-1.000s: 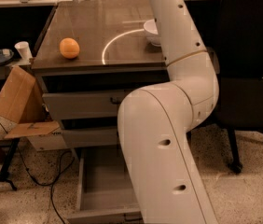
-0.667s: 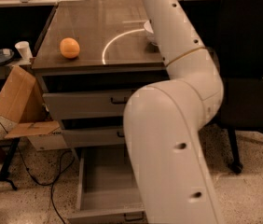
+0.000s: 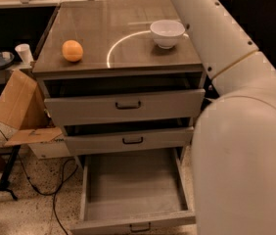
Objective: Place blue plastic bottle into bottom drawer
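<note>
The bottom drawer (image 3: 133, 182) of the grey cabinet is pulled far out, and its plain grey inside holds nothing. Its small dark handle (image 3: 139, 226) shows at the lower edge. The two shallower drawers above it stand slightly ajar. The blue plastic bottle is out of view. My white arm (image 3: 241, 131) fills the right side and rises past the top edge. The gripper is out of view beyond that edge.
A white bowl (image 3: 167, 33) and an orange (image 3: 73, 50) sit on the cabinet top (image 3: 123, 58). A cardboard box (image 3: 20, 106) leans at the left, with cables and a stand on the floor. A white cup (image 3: 24, 53) and a dish rest on a low shelf at the left.
My arm has swung to the right, uncovering the bowl and the fronts of the drawers. The cabinet now shows more fully, with the open bottom drawer in plain sight.
</note>
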You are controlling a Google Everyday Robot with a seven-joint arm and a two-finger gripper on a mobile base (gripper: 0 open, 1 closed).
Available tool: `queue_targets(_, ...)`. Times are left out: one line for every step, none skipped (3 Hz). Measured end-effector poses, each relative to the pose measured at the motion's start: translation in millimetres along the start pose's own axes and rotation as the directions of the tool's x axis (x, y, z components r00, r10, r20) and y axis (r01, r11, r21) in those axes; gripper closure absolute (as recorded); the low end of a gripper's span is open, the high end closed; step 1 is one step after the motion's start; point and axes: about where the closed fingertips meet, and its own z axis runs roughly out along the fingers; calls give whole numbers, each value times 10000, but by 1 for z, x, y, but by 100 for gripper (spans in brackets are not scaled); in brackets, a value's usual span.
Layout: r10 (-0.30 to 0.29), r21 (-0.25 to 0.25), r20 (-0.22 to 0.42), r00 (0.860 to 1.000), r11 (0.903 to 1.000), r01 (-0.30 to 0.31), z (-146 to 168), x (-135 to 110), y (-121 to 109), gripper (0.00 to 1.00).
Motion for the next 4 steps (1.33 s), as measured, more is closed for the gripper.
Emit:
queue_targets(-87, -846, -445, 9990, 9964, 49, -17, 55, 28, 100)
queue_targets(-504, -1792, -1410, 9887, 9835, 246, -49, 137, 49, 100)
queue_targets(-1015, -2037, -2048, 9735, 9772, 591, -111, 212, 57, 100)
queue_targets(-1642, -1794, -2254, 9603, 9758, 1248, -175, 248, 50, 100)
